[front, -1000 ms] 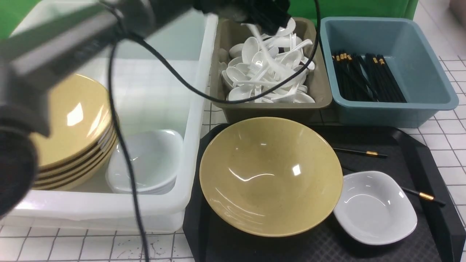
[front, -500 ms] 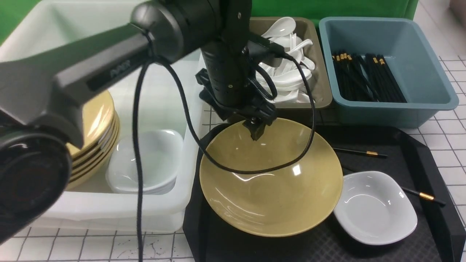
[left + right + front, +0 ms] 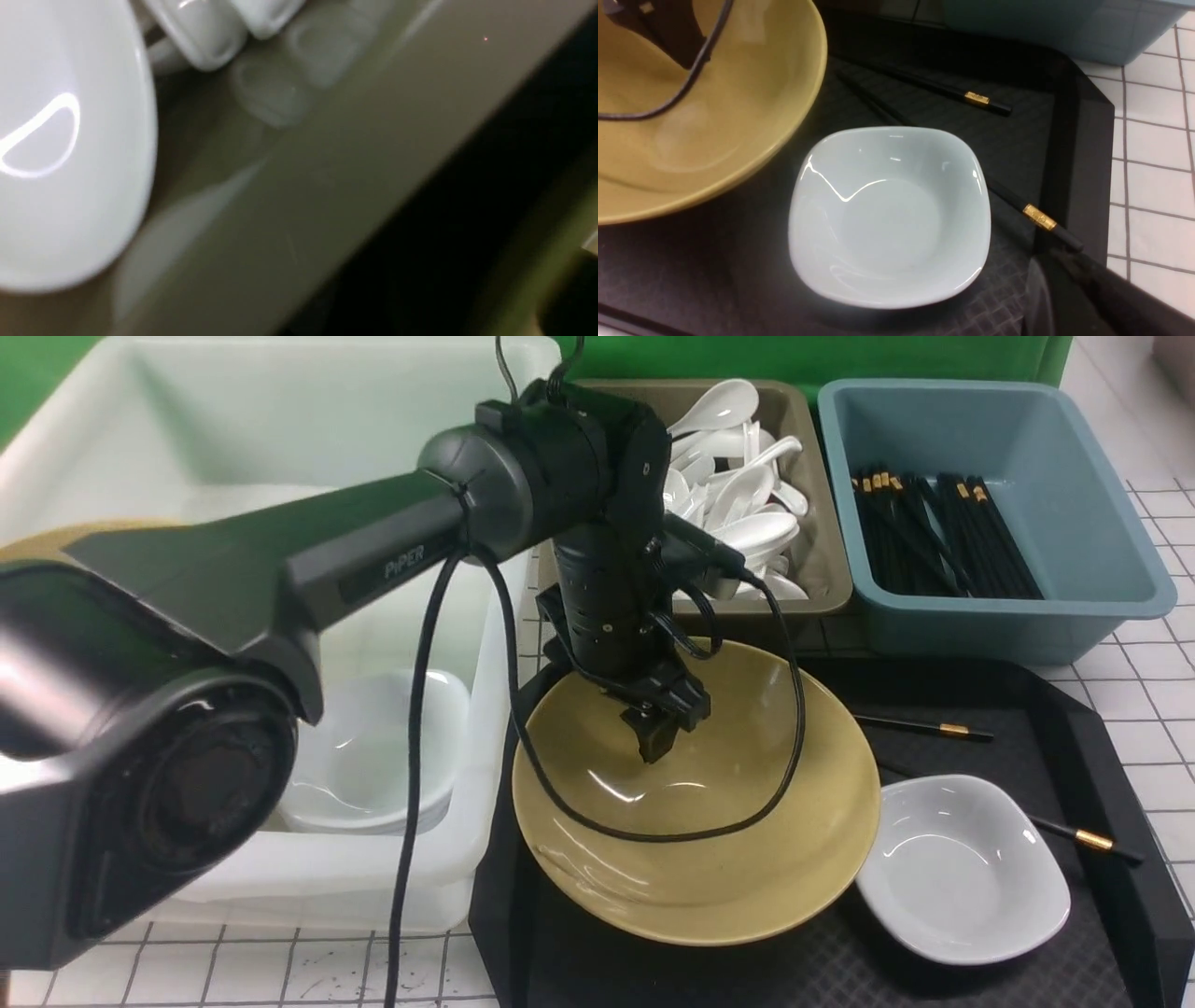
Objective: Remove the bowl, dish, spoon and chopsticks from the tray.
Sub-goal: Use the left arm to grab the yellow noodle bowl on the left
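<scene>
- A white tub (image 3: 504, 616) stands on the left and holds a stack of white dishes (image 3: 373, 756).
- The left arm (image 3: 280, 560) reaches across it. "PiPER" is printed in pale letters on its side.
- The left gripper (image 3: 656, 737) points down inside the mustard-yellow bowl (image 3: 747, 859), just within the far rim. Its fingers show as one dark tip, but they are spread; I cannot tell whether they are closing.
- The bowl sits on the left part of the black tray (image 3: 1074, 728).
- Behind the bowl, a brown tub (image 3: 822, 579) is piled with white soup spoons (image 3: 747, 513).
- The two chopsticks (image 3: 924, 727) lie on the tray, their tips hidden under the bowl and the dish.
- The white dish (image 3: 962, 877) sits on the tray just beside the bowl, over one chopstick.
- The right gripper (image 3: 1083, 275) has its fingers closed on nothing and is near the tray's right rim.
- A blue tub (image 3: 1120, 588) at far right holds black chopsticks with gold bands (image 3: 943, 532).
</scene>
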### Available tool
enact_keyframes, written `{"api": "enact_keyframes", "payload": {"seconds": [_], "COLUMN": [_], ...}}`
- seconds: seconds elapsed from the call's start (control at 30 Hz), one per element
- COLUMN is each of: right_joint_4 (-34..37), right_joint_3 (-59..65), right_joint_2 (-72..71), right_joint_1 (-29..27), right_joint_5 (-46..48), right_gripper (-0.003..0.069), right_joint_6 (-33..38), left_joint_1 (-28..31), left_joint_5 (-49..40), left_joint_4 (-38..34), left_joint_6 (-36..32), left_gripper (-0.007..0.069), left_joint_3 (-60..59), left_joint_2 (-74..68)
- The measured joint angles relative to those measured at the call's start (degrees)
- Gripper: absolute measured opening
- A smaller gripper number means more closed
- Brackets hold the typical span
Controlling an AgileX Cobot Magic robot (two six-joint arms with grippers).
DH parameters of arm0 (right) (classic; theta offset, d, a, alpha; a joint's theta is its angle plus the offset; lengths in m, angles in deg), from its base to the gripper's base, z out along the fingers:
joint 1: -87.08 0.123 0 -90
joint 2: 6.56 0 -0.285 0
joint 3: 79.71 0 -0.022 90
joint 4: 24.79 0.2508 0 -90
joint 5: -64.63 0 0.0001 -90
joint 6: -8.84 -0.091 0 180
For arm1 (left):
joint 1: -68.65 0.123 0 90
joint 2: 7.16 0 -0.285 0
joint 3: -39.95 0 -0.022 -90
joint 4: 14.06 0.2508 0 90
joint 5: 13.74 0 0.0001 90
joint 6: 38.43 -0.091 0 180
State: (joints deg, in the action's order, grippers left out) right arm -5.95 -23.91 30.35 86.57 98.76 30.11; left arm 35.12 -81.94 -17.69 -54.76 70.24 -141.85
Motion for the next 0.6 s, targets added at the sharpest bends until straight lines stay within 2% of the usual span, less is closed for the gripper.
{"api": "enact_keyframes", "payload": {"seconds": [0.1,0.27,0.37,0.4,0.47,0.6], "right_joint_4": [0.0,0.0,0.0,0.0,0.0,0.0], "right_joint_3": [0.0,0.0,0.0,0.0,0.05,0.05], "right_joint_2": [0.0,0.0,0.0,0.0,0.0,0.0], "right_joint_1": [0.0,0.0,0.0,0.0,0.0,0.0], "right_joint_5": [0.0,0.0,0.0,0.0,0.0,0.0], "right_gripper": [0.0062,0.0065,0.0068,0.0069,0.007,0.0073], "right_joint_6": [0.0,0.0,0.0,0.0,0.0,0.0], "left_joint_1": [0.35,0.35,0.29,0.45,1.09,5.36], "left_joint_5": [-1.31,-1.56,-2.18,-2.41,-1.34,0.53], "left_joint_4": [-2.01,-2.78,-3.4,-4.77,-6.98,-14.6], "left_joint_6": [-1.32,-1.38,-1.38,-1.38,-1.83,-5.52], "left_gripper": [0.0252,0.0217,0.0158,0.0092,0.0027,0.0009], "left_joint_3": [0.2,0.5,0.72,0.72,0.72,0.72], "left_joint_2": [-0.15,0.62,2.25,3.87,7.13,14.1]}}
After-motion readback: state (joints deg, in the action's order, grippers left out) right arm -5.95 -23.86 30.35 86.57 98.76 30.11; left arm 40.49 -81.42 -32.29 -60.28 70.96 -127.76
